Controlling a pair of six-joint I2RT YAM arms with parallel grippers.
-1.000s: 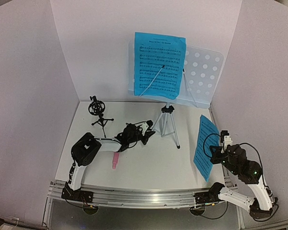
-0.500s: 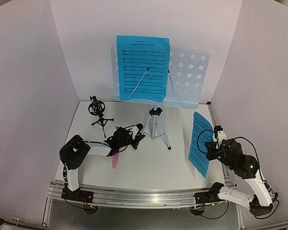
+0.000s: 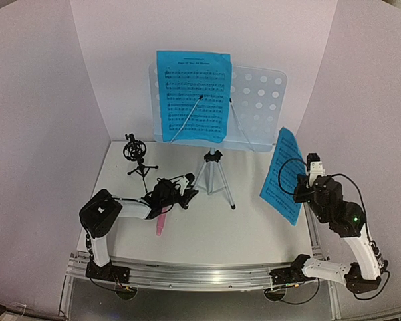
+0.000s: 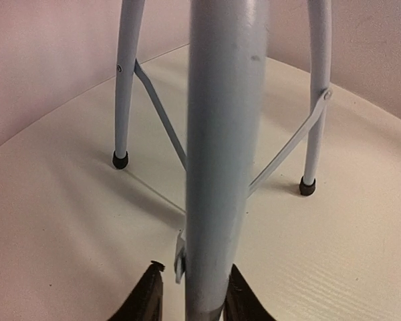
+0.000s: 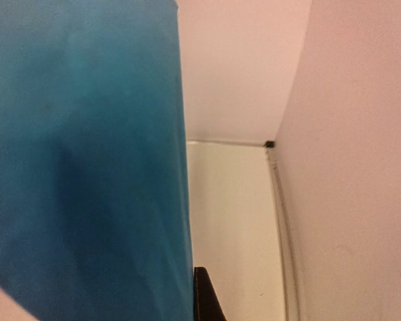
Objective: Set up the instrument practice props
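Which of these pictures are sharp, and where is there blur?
Top view: evenly lit and sharp; staves show on the sheet on the stand. Left wrist view: the near tripod leg is soft, the far feet sharper. Right wrist view: the blue sheet is too close, out of focus.

The matte off-white tabletop (image 3: 254, 234) has a silver metal rail (image 3: 200, 274) along its near edge. Three things rest on it. A pale blue perforated music stand on a silver tripod (image 3: 260, 100) stands upright near the middle towards the back, and in the left wrist view its black rubber feet (image 4: 120, 159) sit flat on the surface. To its left, well apart, a small black tripod mic holder (image 3: 137, 157) stands upright. A pink microphone (image 3: 161, 223) lies flat nearer the front, pointing towards the rail, its far end hidden.
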